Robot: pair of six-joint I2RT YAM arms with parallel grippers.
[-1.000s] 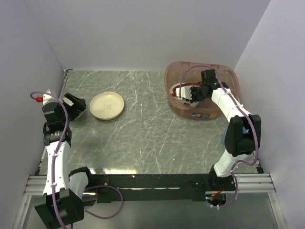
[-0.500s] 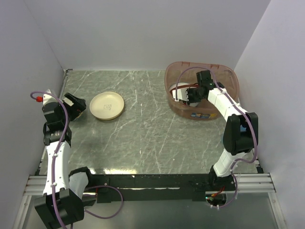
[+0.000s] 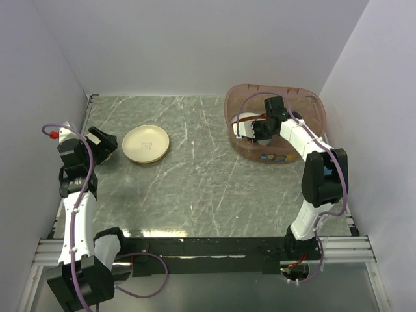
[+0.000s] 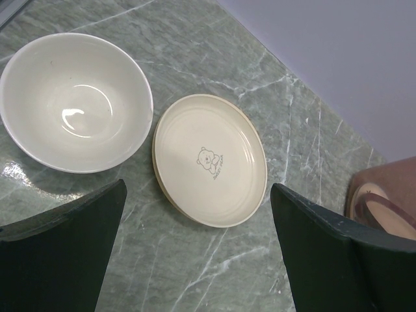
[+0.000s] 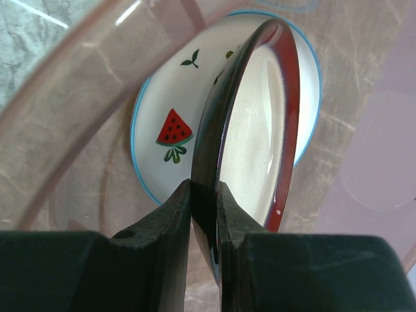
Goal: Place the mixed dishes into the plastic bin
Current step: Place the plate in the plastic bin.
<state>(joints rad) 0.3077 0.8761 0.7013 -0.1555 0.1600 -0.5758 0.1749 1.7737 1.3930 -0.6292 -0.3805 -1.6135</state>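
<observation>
My right gripper (image 5: 203, 192) is shut on the rim of the red-patterned bowl (image 5: 260, 130). It holds the bowl on edge inside the plastic bin (image 3: 276, 156), just above the white plate (image 5: 170, 97) with watermelon shapes that lies on the bin's floor. From above, the right gripper (image 3: 261, 129) and the bowl (image 3: 246, 123) show in the bin's left half. My left gripper (image 4: 198, 188) stands open over the table at the far left. The small cream bowl (image 4: 75, 101) and the cream plate (image 4: 209, 159) lie just ahead of its fingers. The top view also shows this plate (image 3: 146, 143).
The grey marbled table (image 3: 195, 188) is walled at the back and on both sides. The bin's corner (image 4: 383, 195) shows at the right edge of the left wrist view. A small label (image 3: 274, 156) marks the bin's front wall.
My right gripper has moved a little to the left inside the bin with the bowl in it. The left arm has not moved.
</observation>
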